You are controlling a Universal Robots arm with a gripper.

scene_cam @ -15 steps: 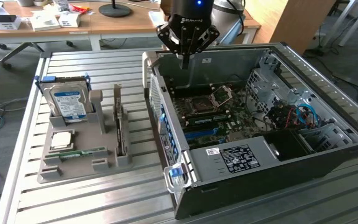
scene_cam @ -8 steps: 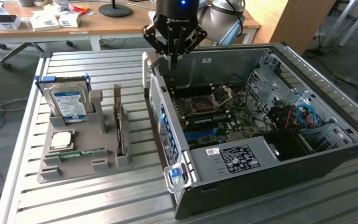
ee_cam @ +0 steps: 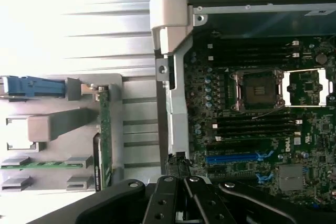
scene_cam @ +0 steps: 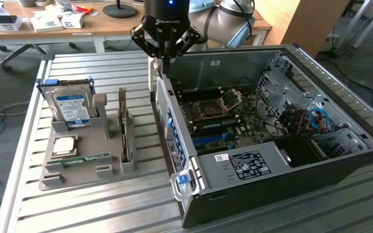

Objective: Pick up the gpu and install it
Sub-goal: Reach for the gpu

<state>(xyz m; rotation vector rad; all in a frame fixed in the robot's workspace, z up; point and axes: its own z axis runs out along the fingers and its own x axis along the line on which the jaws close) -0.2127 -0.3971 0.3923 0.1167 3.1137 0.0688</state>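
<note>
My gripper point(scene_cam: 163, 57) is pinched fully closed on nothing, poised above the rear wall of the open computer case point(scene_cam: 271, 194); the gpu point(scene_cam: 123, 121) stands on edge in its slot of the grey tray point(scene_cam: 76, 177) on the bench point(scene_cam: 95, 208), towards the exterior view's left of the gripper, untouched; I judge the main risks to be coming down on that thin card with the jaws closed and cracking or tipping it, clipping the case wall on the way across, or closing on the hard drive point(scene_cam: 70, 107) nearby instead
</note>
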